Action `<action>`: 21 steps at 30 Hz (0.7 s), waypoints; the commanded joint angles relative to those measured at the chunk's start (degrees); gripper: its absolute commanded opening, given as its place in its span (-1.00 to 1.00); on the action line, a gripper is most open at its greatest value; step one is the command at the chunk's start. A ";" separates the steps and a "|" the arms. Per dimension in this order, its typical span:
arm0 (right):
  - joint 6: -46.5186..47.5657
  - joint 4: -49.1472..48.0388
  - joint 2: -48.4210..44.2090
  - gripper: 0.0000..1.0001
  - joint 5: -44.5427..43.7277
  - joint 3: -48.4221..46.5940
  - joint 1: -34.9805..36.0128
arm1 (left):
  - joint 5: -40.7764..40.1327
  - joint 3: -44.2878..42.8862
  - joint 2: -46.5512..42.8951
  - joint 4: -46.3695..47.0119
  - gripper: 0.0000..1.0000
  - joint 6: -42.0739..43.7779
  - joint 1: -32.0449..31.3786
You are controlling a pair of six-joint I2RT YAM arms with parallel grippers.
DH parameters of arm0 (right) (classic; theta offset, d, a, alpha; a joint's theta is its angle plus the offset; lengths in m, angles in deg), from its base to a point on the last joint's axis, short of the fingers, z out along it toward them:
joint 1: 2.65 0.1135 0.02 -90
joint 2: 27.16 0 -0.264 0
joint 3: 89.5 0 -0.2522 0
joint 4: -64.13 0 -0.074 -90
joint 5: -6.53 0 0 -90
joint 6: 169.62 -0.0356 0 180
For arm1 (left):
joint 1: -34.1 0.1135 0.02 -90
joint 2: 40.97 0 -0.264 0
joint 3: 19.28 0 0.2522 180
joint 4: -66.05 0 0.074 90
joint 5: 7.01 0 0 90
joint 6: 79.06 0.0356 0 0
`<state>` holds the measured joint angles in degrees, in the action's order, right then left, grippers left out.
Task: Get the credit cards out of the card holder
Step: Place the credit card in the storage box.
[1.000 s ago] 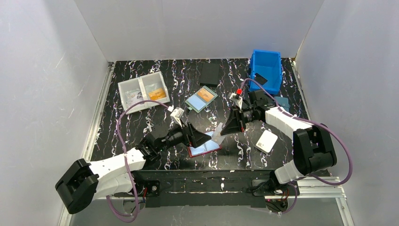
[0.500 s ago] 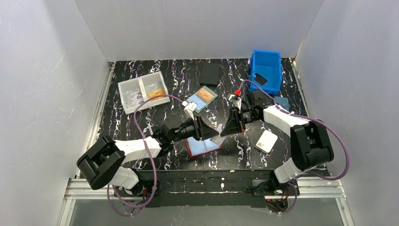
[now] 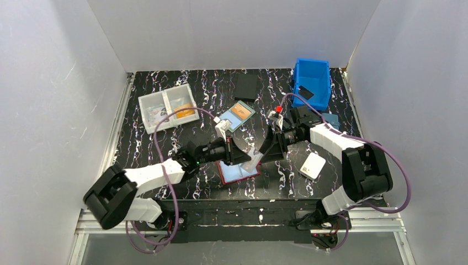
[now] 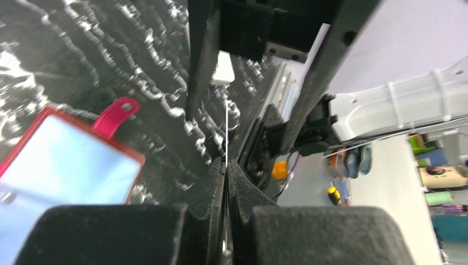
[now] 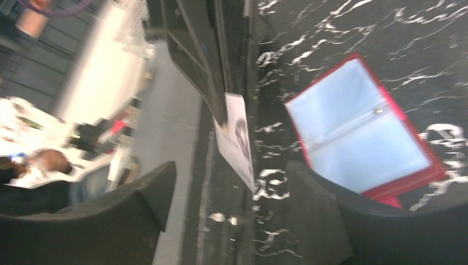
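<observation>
The card holder (image 3: pixel 238 173) lies spread open on the black marbled tabletop (image 3: pixel 165 149), near the front edge and about midway between left and right. Its light-blue inside faces up and its red snap tab (image 4: pixel 117 113) sticks out flat from one edge. Whether more cards sit in its pockets cannot be told. Just above its right part the two arms meet. The left tool (image 4: pixel 227 165) has its fingers pressed together on one credit card (image 5: pixel 238 141). The left wrist view shows that card edge-on as a thin pale line rising from between the pads. The card is clear of the holder and held off the tabletop, tilted, with a dark print on the face that shows in the right wrist view. The right tool (image 5: pixel 232 167) faces it from the right with its fingers spread wide, one on each side of the card and neither touching it. To the right of the holder a small white box (image 3: pixel 313 165) lies flat. Farther back lie a teal-framed case (image 3: pixel 236 115) with an orange card, a clear two-part tray (image 3: pixel 167 106) at the far left and a blue bin (image 3: pixel 312 77) at the far right.
</observation>
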<state>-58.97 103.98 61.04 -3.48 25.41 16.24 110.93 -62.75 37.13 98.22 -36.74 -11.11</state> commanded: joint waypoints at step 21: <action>4.74 -2.52 -9.85 0.97 -20.46 0.18 -0.79 | -20.63 -37.02 -10.04 -86.28 -1.00 87.88 38.11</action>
<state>-55.91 101.68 52.37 -24.60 25.94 15.91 83.96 -93.13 21.83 16.39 41.79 18.72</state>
